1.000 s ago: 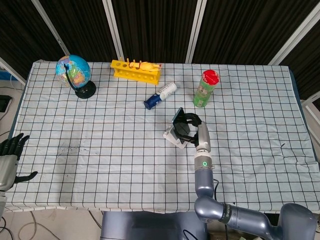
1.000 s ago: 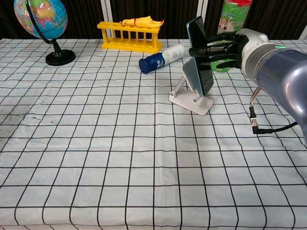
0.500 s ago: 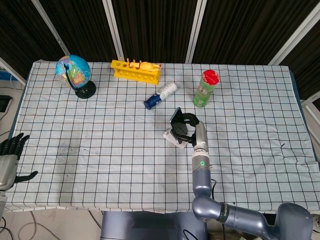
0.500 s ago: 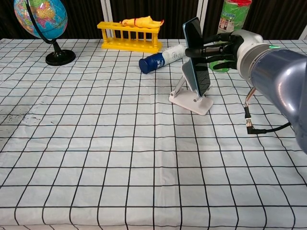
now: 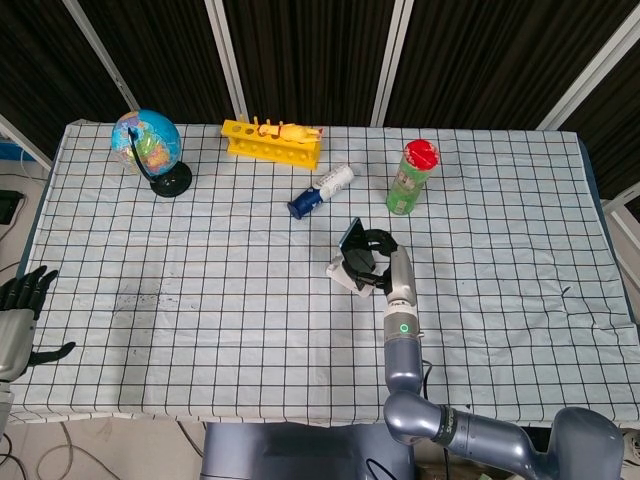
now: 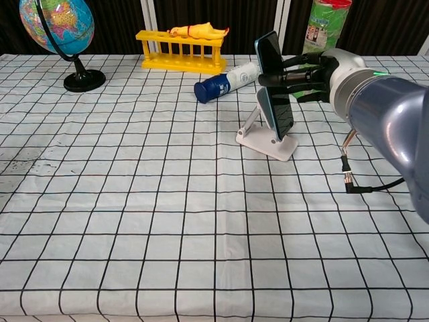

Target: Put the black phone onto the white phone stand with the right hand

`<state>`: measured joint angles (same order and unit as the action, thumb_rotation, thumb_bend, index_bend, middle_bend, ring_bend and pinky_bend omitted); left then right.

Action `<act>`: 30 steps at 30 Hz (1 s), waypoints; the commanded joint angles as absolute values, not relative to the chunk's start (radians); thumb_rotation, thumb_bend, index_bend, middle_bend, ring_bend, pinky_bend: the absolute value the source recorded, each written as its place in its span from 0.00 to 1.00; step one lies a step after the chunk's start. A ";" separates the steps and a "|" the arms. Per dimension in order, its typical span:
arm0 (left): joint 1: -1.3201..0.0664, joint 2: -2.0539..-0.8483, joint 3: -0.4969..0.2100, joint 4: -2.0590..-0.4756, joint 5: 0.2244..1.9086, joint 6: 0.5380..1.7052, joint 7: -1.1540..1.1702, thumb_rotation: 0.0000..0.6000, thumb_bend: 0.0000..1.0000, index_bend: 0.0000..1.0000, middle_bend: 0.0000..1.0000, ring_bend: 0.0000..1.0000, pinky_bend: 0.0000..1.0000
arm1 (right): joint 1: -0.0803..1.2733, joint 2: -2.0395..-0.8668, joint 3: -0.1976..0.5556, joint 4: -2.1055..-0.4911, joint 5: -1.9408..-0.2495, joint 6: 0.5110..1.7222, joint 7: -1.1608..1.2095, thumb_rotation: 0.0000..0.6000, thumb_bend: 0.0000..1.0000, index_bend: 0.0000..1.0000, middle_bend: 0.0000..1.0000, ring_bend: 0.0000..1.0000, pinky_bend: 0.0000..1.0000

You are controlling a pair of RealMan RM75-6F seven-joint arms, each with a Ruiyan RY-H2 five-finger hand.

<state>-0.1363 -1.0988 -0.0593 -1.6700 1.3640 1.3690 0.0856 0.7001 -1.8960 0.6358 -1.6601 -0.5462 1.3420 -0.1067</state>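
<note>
nearly done, judging by the chest view: black phone [image 6: 275, 84] leaning back against the white phone stand [image 6: 267, 137], lower edge down by the stand's lip, though whether fully seated there cannot be told; right hand [image 6: 310, 75] wrapped around the phone's upper part from the front, fingertips [image 6: 271, 81] pressing its edges. left to do: settle the phone's weight onto the stand, loosen the grip, draw clear without knocking it. left hand [image 5: 17, 310] idle off the table edge, fingers spread, holding nothing
</note>
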 commanded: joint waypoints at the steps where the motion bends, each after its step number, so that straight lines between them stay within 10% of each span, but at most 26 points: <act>1: -0.136 -1.099 -0.059 -1.670 1.364 1.370 0.086 1.00 0.00 0.00 0.00 0.00 0.00 | 0.700 -1.897 0.633 -1.655 -0.549 1.340 -0.108 1.00 0.40 0.65 0.71 0.56 0.21; 30: -0.133 -1.105 -0.066 -1.670 1.354 1.381 0.094 1.00 0.00 0.00 0.00 0.00 0.00 | 0.693 -1.901 0.614 -1.652 -0.594 1.310 -0.105 1.00 0.26 0.47 0.49 0.33 0.18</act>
<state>-0.1331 -1.1047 -0.0660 -1.6704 1.3542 1.3814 0.0941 0.6922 -1.9011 0.6133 -1.6526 -0.5944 1.3101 -0.1051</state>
